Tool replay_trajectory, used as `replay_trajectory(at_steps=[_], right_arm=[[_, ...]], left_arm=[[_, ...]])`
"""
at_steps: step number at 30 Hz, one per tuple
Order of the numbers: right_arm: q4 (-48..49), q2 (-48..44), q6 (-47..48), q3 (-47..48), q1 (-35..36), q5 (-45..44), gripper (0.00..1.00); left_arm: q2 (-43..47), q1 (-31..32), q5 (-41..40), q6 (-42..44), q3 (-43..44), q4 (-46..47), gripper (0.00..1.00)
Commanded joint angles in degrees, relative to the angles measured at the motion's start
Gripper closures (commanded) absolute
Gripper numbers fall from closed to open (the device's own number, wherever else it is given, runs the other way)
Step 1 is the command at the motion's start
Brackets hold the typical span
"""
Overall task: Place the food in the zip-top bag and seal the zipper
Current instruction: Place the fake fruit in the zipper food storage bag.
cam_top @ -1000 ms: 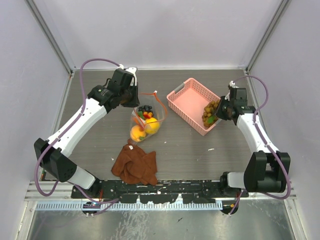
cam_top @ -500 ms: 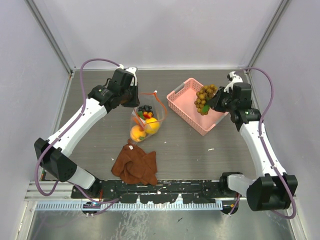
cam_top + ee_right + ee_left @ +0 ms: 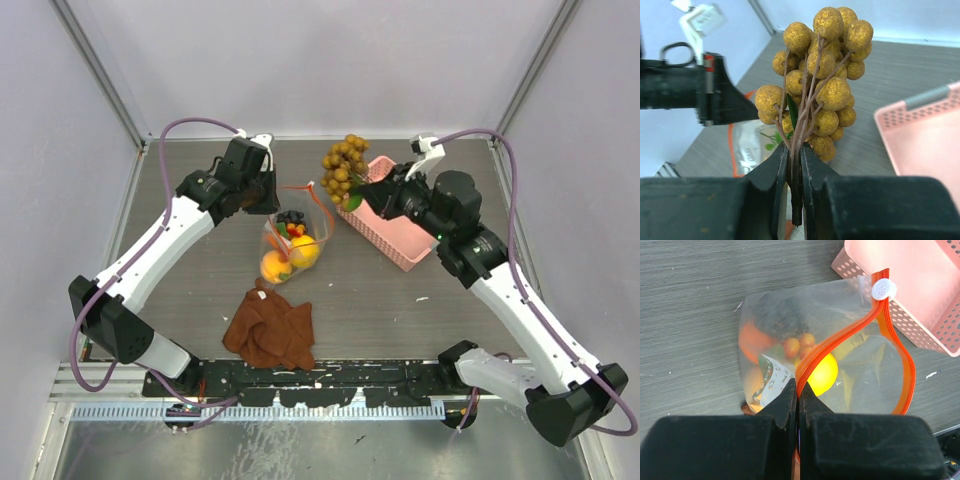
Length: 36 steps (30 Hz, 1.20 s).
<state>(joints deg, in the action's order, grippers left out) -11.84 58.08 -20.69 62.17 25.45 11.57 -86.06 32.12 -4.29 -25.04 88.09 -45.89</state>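
The clear zip-top bag point(image 3: 290, 238) lies mid-table with its mouth held up. My left gripper point(image 3: 270, 203) is shut on its orange-red zipper point(image 3: 840, 337), fingertips pinching the strip point(image 3: 799, 387). Inside the bag are a yellow round fruit point(image 3: 824, 374), an orange one point(image 3: 272, 266) and dark grapes point(image 3: 291, 218). My right gripper point(image 3: 372, 190) is shut on the stem of the brownish-green grapes point(image 3: 343, 168), holding the bunch in the air just right of the bag's mouth. In the right wrist view the jaws point(image 3: 795, 150) clamp the stem below the bunch point(image 3: 822, 75).
A pink lattice basket point(image 3: 372, 235) sits right of the bag, partly under my right arm, its corner close to the zipper's white slider point(image 3: 883, 289). A rust-brown cloth point(image 3: 272, 328) lies crumpled in front of the bag. Grey walls enclose the table.
My right arm has lifted the brownish-green grapes from the basket's right end and carried them left across it toward the bag. The left arm and bag have not moved.
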Motion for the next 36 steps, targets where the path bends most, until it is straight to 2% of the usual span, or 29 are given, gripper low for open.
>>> replay_trajectory(at_steps=[1,8,12,19,24,30,36], right_arm=[[13.8,-0.6,-2.8,0.0,7.0,-5.3,0.99],[21.4,0.6,-0.8,-2.8,17.3,-14.1,1.00],[24.0,1.2,-0.5,-6.3,19.4,-15.9,0.99],[23.1,1.3,-1.5,-11.7,21.1,-17.6,0.99],[21.5,0.6,-1.6,-13.8,21.4,-15.8,0.99],[18.2,4.2,-0.6,-11.7,21.8,-11.6,0.99],[17.3,3.7,1.3,-12.0,22.4,-9.1,0.99]], left_arm=[[0.0,-0.3,-0.7,-1.0,1.4,3.3,1.00],[-0.2,-0.3,0.1,-1.9,1.3,3.4,1.00],[-0.3,-0.3,0.6,-2.2,1.0,3.8,1.00],[-0.1,-0.3,0.9,-2.3,0.9,4.0,1.00],[-0.4,-0.3,1.7,-2.6,0.3,4.6,1.00],[-0.4,-0.3,2.1,-2.8,-0.1,4.7,1.00],[-1.0,-0.3,1.9,-2.7,-0.1,4.3,1.00]])
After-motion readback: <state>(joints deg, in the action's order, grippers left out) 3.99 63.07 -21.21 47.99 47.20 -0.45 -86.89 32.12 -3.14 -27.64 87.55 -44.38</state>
